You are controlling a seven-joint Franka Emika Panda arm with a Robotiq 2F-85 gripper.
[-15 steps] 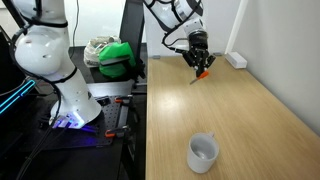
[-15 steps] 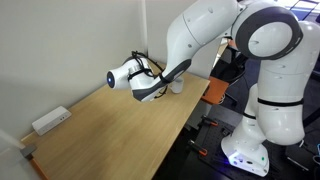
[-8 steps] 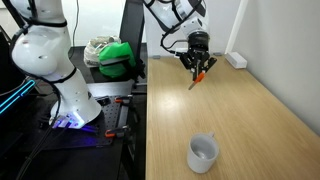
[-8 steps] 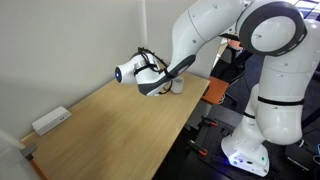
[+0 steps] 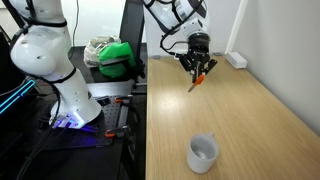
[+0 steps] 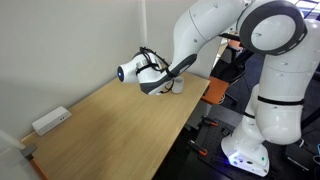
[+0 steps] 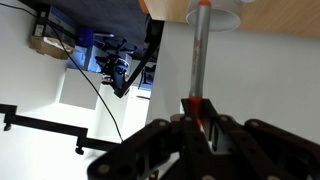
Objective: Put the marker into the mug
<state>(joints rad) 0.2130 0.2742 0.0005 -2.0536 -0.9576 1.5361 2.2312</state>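
My gripper [image 5: 199, 68] hangs above the far end of the wooden table [image 5: 240, 110], shut on the thin orange-red marker [image 5: 196, 80], which slants down from the jaws. In the wrist view the marker [image 7: 198, 50] runs from my shut gripper [image 7: 198, 112] towards the white mug [image 7: 216, 14] at the top edge. The white mug [image 5: 203, 152] stands upright near the table's front edge, far from the gripper. In an exterior view my arm partly hides the mug [image 6: 178, 86] behind it.
A white box [image 5: 236, 60] lies at the table's far corner by the wall, also visible in an exterior view [image 6: 49, 121]. A green object [image 5: 118, 57] and my own arm's white base [image 5: 45, 50] stand off the table's side.
The gripper has risen slightly with the marker and shifted along the table towards the mug's end. The mug has not moved.
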